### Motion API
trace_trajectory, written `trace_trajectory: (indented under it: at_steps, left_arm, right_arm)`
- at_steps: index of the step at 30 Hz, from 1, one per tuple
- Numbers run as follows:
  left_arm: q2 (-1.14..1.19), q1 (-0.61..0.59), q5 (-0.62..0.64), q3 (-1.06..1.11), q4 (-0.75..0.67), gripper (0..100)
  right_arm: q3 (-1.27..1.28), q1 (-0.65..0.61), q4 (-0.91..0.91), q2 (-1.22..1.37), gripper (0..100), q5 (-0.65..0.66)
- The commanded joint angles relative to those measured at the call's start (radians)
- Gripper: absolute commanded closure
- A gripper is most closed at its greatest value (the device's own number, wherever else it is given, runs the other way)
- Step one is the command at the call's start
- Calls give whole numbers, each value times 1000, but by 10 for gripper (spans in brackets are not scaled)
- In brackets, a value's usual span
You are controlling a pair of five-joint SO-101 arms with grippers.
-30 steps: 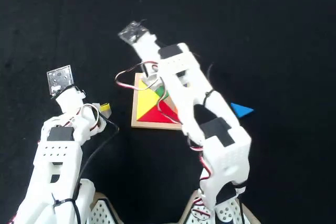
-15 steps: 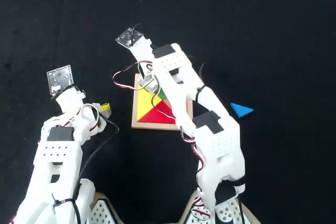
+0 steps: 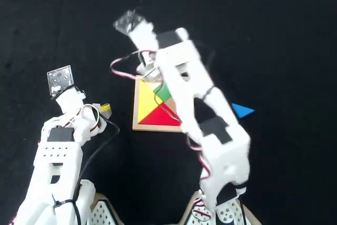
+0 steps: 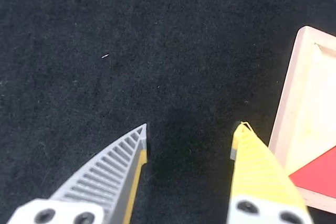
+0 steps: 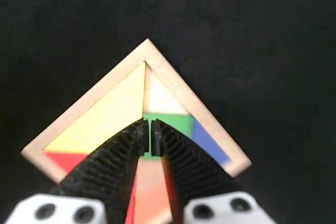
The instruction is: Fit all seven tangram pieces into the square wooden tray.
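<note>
Our right end effector (image 5: 148, 127) is pinched shut on nothing, over the wooden tray (image 3: 152, 126). The blue triangle (image 3: 241, 110) lies on the tabletop (image 3: 284, 51), off to its right and nearer our base. Our left end effector (image 4: 193, 129) is spread apart and is farther from it.

Blk table (image 3: 295, 35) w/ wooden tray (image 3: 152, 126), blue triangle (image 3: 241, 110) well apart.

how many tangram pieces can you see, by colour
yellow piece: 1
red piece: 1
green piece: 1
orange piece: 1
brown piece: 1
blue: 2, a blue piece in the tray, a blue triangle on the table
total: 7 in view
</note>
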Motion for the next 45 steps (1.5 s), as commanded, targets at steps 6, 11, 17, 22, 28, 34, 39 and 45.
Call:
trace_trajectory:
  at_steps: [6, 11, 17, 22, 28, 34, 39, 45]
  left_arm:
    - [-14, -2, 6, 10, -21, 741]
    - [-11, -4, 5, 38, -78, 741]
    - [-9, -4, 3, 44, -94, 741]
    - [-8, -2, 3, 45, -106, 741]
    - [-8, -2, 3, 62, -129, 741]
    - [-8, -2, 3, 104, -199, 741]
    - [-8, -2, 3, 104, -198, 741]
    - [-8, -2, 3, 104, -199, 741]
  right_arm:
    - [-2, 384, 339, -249, 971, 428]
    - [90, 557, 344, -259, 826, 684]
    - [275, 689, 336, -259, 805, 948]
    - [426, 763, 305, -302, 805, 1074]
    - [816, 787, 48, -568, 805, 1163]
    - [1241, 772, -402, -743, 805, 1166]
    - [1222, 740, -428, -694, 805, 1166]
    - [1061, 749, -423, -538, 802, 1145]
